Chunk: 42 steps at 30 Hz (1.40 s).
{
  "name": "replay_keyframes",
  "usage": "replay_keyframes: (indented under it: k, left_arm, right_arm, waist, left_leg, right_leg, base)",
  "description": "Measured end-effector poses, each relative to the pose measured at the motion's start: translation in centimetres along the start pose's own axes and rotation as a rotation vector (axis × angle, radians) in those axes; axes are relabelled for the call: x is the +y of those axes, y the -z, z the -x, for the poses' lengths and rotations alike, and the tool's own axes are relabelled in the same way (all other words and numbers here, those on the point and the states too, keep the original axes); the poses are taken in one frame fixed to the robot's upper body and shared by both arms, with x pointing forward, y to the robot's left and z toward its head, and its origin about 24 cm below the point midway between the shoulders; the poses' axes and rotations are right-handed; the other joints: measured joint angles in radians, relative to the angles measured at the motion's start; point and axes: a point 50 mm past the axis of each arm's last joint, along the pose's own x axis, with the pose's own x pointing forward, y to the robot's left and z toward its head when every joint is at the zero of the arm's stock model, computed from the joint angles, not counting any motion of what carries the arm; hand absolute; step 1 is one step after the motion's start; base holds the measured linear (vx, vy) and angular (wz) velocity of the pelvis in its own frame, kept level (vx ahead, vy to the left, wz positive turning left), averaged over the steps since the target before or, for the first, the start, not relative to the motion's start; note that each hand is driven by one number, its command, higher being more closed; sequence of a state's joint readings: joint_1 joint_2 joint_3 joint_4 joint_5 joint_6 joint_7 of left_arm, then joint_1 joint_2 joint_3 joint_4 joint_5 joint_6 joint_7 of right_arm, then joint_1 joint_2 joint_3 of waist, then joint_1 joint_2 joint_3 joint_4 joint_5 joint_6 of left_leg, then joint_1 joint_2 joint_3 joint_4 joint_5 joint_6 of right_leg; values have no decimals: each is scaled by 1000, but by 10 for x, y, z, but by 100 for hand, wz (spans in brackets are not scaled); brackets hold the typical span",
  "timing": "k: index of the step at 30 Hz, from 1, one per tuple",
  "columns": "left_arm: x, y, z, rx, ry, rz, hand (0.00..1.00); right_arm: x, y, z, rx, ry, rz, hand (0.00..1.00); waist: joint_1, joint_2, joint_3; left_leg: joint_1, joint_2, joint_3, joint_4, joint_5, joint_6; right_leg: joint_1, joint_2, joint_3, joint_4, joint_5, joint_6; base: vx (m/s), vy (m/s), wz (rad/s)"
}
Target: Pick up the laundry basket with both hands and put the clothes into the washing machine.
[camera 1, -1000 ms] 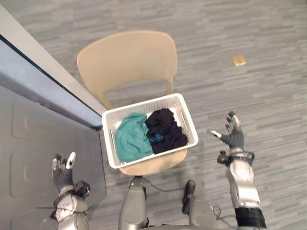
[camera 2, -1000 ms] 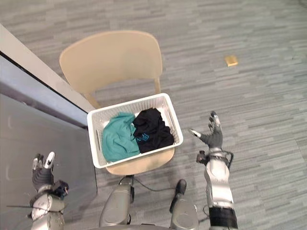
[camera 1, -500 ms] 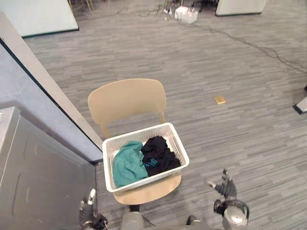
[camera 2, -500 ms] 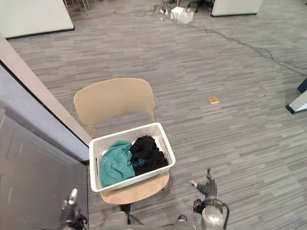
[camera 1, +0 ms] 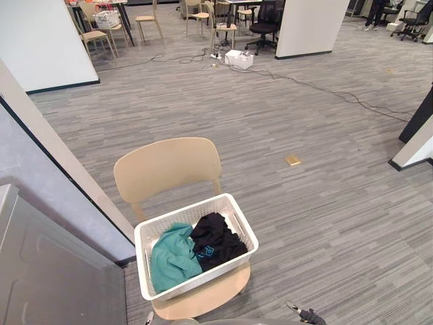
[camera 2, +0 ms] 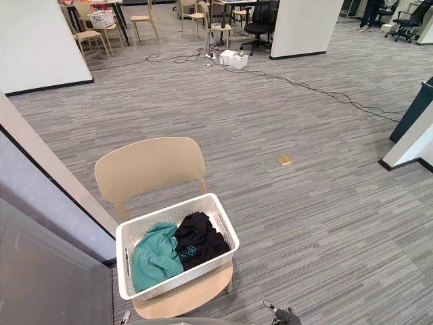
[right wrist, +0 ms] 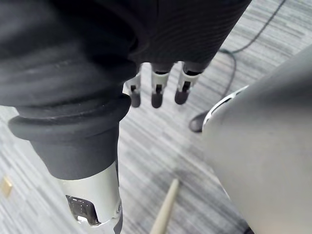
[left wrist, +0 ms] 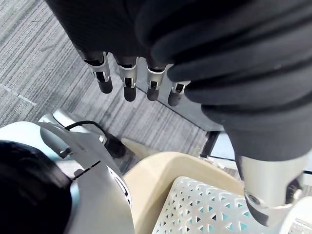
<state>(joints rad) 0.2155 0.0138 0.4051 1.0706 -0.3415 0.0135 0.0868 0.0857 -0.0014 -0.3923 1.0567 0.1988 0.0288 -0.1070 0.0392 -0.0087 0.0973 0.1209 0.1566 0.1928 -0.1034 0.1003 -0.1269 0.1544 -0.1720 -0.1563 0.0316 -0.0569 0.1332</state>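
**Two hands free, laundry basket resting on the chair**

Both garments are seen inside the white laundry basket [camera 1: 183, 215]: a teal one [camera 1: 170, 257] is bunched on the robot's left side and a black one [camera 1: 215, 244] is heaped on the right, the two touching in the middle. The basket is set on the seat of a beige chair [camera 1: 168, 169], with the chair's backrest standing just beyond the basket's far rim.

The left hand [left wrist: 127, 78] is shown in its wrist view with its fingers hanging straight and relaxed in a row and nothing grasped; a corner of the basket and the edge of the chair seat are seen past them, apart from the fingers. The right hand [right wrist: 156, 90] is likewise held with its fingers extended and nothing between them, above the grey striped floor [camera 1: 304, 223]. In the head views only the fingertips of each hand are caught at the bottom edge, to either side of the chair and clear of the basket.

A grey panel [camera 1: 40, 271] is seen on the robot's left, beside the chair. A small yellow-brown square [camera 1: 292, 160] lies on the floor well beyond the chair. Far off, a white box [camera 1: 237, 59] is placed on the floor near a black office chair [camera 1: 264, 13].
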Motion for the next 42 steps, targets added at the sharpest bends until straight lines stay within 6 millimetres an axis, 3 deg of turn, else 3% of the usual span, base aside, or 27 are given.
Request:
replay_keyframes:
  k: [5, 12, 14, 15, 16, 17, 19, 20, 21, 22, 23, 24, 26, 27, 30, 31, 32, 33, 34, 35, 36, 37, 38, 39, 40, 42]
  left_arm:
    - [-3, -4, -1, -9, 4, 8, 0]
    - [-19, -26, -3, -80, 37, -129, 0]
    - [-26, -37, -3, -133, 56, -197, 0]
    - [-30, -48, -2, -184, 69, -235, 0]
    - [-32, -55, -1, -218, 74, -255, 0]
    - [-38, -62, 2, -264, 92, -267, 0]
    - [-41, -58, 5, -278, 101, -251, 0]
    - [-41, -58, 5, -281, 103, -249, 0]
    - [-46, -60, 6, -287, 115, -246, 0]
    - [-50, -62, 6, -293, 123, -239, 0]
    - [-55, -68, 7, -312, 132, -212, 0]
    - [-55, -68, 7, -310, 130, -212, 0]
    - [-48, -59, 6, -284, 112, -226, 0]
    - [-44, -57, 6, -275, 101, -220, 0]
    - [-38, -49, 2, -223, 78, -210, 0]
    - [-36, -46, 1, -206, 72, -216, 0]
    - [-37, -45, 1, -199, 75, -225, 0]
    - [-43, -46, 1, -204, 90, -248, 0]
    - [-53, -41, 3, -204, 124, -291, 0]
    - [-63, -46, 4, -216, 145, -303, 0]
    - [-62, -51, 4, -229, 140, -307, 0]
    - [-54, -60, 2, -246, 115, -323, 0]
    - [-52, -57, 1, -231, 108, -333, 0]
    - [-54, -53, 1, -227, 120, -348, 0]
    - [-58, -44, 3, -208, 136, -349, 0]
    - [-60, -40, 3, -204, 143, -352, 0]
  right_arm:
    - [-6, 3, 0, 7, 18, -37, 0]
    - [-27, 20, 4, 46, 66, -155, 0]
    - [-29, 24, 6, 55, 66, -168, 0]
    - [-26, 23, 5, 51, 57, -173, 0]
    - [-24, 22, 5, 48, 52, -176, 0]
    - [-21, 16, 4, 27, 39, -168, 0]
    - [-17, -6, 3, -56, 13, -127, 0]
    - [-13, -23, 2, -117, -4, -94, 0]
    - [-6, -46, 1, -184, -25, -77, 0]
    - [-3, -53, 1, -205, -33, -81, 0]
    - [-4, -64, 1, -243, -31, -100, 0]
    - [-2, -74, 3, -285, -36, -102, 0]
    - [-3, -76, 3, -294, -38, -97, 0]
    - [-5, -74, 3, -288, -32, -100, 0]
    - [-20, -54, 1, -218, 19, -120, 0]
    - [-27, -44, 0, -184, 42, -129, 0]
    - [-34, -40, 1, -173, 62, -139, 0]
    - [-44, -34, 1, -152, 93, -152, 0]
    - [-53, -33, 0, -127, 121, -148, 0]
    - [-49, -35, -2, -117, 106, -141, 0]
    - [-38, -39, -3, -118, 80, -144, 0]
    - [-18, -41, -4, -119, 31, -158, 0]
    - [-23, -44, -5, -123, 42, -153, 0]
    - [-25, -46, -5, -126, 47, -147, 0]
    - [-25, -53, -5, -143, 44, -130, 0]
    - [-21, -58, -6, -155, 33, -98, 0]
  waist:
    - [0, -2, 1]
    - [-2, -4, -4]
    - [-5, 4, 6]
    - [-5, -20, 14]
    - [-3, -24, 20]
    - [4, -28, 36]
    - [20, -5, 51]
    - [36, -8, 52]
    - [30, 7, 62]
    - [27, -16, 68]
    - [39, -7, 77]
    - [34, -1, 91]
    - [37, 13, 91]
    - [39, 15, 90]
    - [32, 24, 70]
    - [26, 29, 46]
    - [24, 37, 40]
    - [21, 45, 32]
    - [7, 55, 20]
    - [-21, 89, 25]
    - [-19, 107, 30]
    - [-18, 88, 44]
    - [-21, 105, 47]
    - [-14, 112, 47]
    - [7, 100, 51]
    - [3, 84, 64]
  left_leg:
    - [1, 3, 15, 0, -10, 4]
    - [-13, 3, -5, 2, -19, 0]
    - [-45, 3, -41, 17, -19, -3]
    - [-87, -2, -86, 74, -18, 3]
    - [-111, -5, -113, 101, -17, 4]
    - [-155, -6, -171, 146, -15, 6]
    - [-221, -13, -266, 181, 5, -7]
    - [-270, -26, -299, 181, 48, -6]
    - [-317, -42, -308, 126, 180, 13]
    - [-328, -52, -276, 105, 208, 33]
    - [-374, -52, -145, 255, 97, 79]
    - [-403, -43, -29, 483, -67, 120]
    - [-349, 1, 51, 644, -192, 109]
    - [-323, 36, 76, 714, -225, 110]
    - [-239, 185, 109, 890, -241, 106]
    - [-216, 231, 99, 863, -224, 80]
    - [-202, 246, 80, 818, -212, 64]
    - [-165, 240, 62, 644, -148, 56]
    - [-96, 165, 10, 419, -147, -7]
    - [-103, 184, -17, 320, -154, -17]
    - [-116, 207, -14, 301, -155, -28]
    - [-127, 195, 7, 305, -167, -61]
    - [-102, 191, -1, 294, -206, -98]
    - [-80, 181, 6, 274, -214, -93]
    - [-40, 121, 22, 224, -213, -84]
    - [-44, 65, 21, 206, -198, -58]
  right_leg:
    - [-16, 4, 26, -2, 0, -2]
    - [-18, 5, 3, 3, -13, -6]
    - [-42, 2, -22, 69, -58, -8]
    - [-71, -8, -44, 149, -94, -9]
    - [-85, -13, -64, 187, -112, -16]
    - [-92, -15, -109, 237, -131, -31]
    - [-122, -27, -207, 341, -192, -44]
    - [-141, -39, -263, 379, -241, -48]
    - [-154, -39, -342, 385, -250, -64]
    - [-152, -64, -395, 375, -242, -83]
    - [-158, -81, -453, 381, -238, -87]
    - [-129, -93, -520, 380, -233, -95]
    - [-88, -96, -599, 380, -223, -113]
    - [-72, -99, -639, 381, -222, -115]
    - [-38, -123, -761, 383, -205, -112]
    - [-41, -149, -796, 396, -190, -105]
    - [-44, -162, -816, 404, -182, -103]
    - [-52, -194, -842, 443, -178, -104]
    - [-106, -293, -842, 592, -153, -146]
    - [-189, -258, -786, 587, -203, -57]
    - [-218, -174, -762, 469, -204, -30]
    - [-227, -84, -727, 263, -37, -125]
    - [-199, -78, -715, 242, 56, -141]
    - [-190, -87, -709, 238, 67, -139]
    - [-190, -132, -682, 229, 86, -109]
    - [-195, -188, -661, 235, 109, -97]
  base:
    - [-4, 0, -11]
    - [6, -4, 6]
    - [40, -53, 48]
    - [38, -80, 67]
    - [46, -108, 109]
    - [-17, -125, 140]
    - [-76, -140, 158]
    - [-198, -195, 176]
    - [-209, -139, 182]
    - [-210, -64, 173]
    - [-139, -50, 172]
    - [-127, -89, 152]
    - [-131, -69, 127]
    - [-197, -26, 119]
    - [-172, 45, 106]
    - [-103, 205, 126]
    - [-39, 257, 130]
    - [-8, 328, 141]
    - [-72, 455, 175]
    - [-122, 395, 137]
    - [-150, 249, 92]
    - [-159, 95, 60]
    - [-116, 133, 46]
    - [-123, 250, 18]
    - [-107, 320, -14]
    - [-145, 248, 8]
